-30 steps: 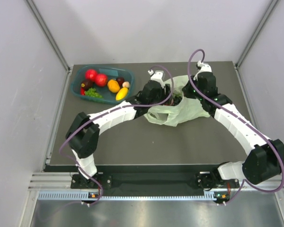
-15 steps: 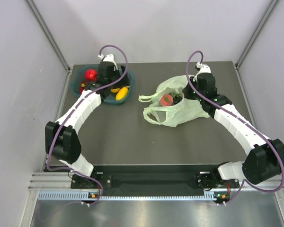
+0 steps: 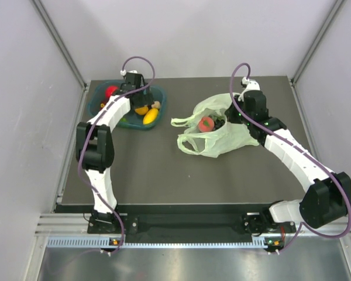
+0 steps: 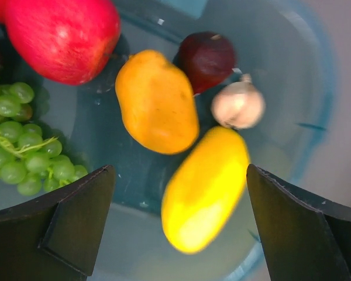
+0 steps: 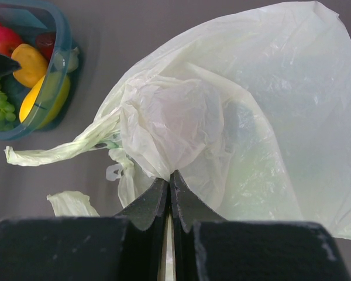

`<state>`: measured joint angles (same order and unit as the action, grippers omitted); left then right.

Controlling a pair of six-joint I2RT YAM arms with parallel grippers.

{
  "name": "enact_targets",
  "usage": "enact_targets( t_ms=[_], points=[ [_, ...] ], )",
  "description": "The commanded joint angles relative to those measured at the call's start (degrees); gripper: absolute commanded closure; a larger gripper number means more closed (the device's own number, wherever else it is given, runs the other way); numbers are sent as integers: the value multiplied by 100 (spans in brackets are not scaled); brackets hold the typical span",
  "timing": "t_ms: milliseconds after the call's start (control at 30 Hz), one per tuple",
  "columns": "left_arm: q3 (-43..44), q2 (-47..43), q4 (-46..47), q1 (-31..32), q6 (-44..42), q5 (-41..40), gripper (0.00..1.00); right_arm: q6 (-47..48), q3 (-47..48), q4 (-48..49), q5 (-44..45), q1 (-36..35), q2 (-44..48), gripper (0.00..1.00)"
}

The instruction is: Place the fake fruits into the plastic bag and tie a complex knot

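Note:
The pale green plastic bag (image 3: 219, 133) lies right of the table's middle with a red fruit (image 3: 206, 123) in its mouth. My right gripper (image 5: 171, 175) is shut on the bag's rim (image 5: 164, 126) and holds it up. My left gripper (image 4: 178, 219) is open and empty above the teal tray (image 3: 97, 100), over a yellow fruit (image 4: 206, 188). Beside it lie an orange fruit (image 4: 156, 100), a dark purple fruit (image 4: 206, 58), a pale garlic-like piece (image 4: 238, 105), a red apple (image 4: 61, 34) and green grapes (image 4: 20, 146). No knot shows.
The tray sits at the table's back left corner. One bag handle (image 3: 184, 121) trails left on the dark table, another loop (image 3: 190, 144) lies in front of the bag. Grey walls enclose the table on three sides.
My left arm swung from the bag back to the tray, leaving a red fruit in the bag's mouth. Since half a second ago it has kept moving. The right gripper kept its hold.

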<state>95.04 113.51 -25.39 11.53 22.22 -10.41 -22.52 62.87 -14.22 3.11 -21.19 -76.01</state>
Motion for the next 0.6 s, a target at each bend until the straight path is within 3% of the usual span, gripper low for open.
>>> enact_targets(
  t_ms=[0, 200, 333, 433, 500, 567],
  points=[
    [540, 460, -186, -195, 160, -128, 3, 73, 120, 156, -56, 71, 130, 100],
    [1042, 1251, -195, -300, 186, -180, 4, 99, 67, 182, -118, 80, 165, 100],
    [1393, 1664, -256, -362, 195, 48, 12, 90, 41, 200, -118, 80, 191, 100],
    [1482, 1779, -99, -371, 178, 153, 22, 99, 41, 191, -109, 62, 209, 100],
    [1429, 1718, -19, -380, 116, 284, 38, 108, 32, 191, -101, 71, 209, 100],
    [1263, 1517, 112, -380, 81, 330, 44, 117, 32, 191, -101, 62, 209, 100]
  ],
)
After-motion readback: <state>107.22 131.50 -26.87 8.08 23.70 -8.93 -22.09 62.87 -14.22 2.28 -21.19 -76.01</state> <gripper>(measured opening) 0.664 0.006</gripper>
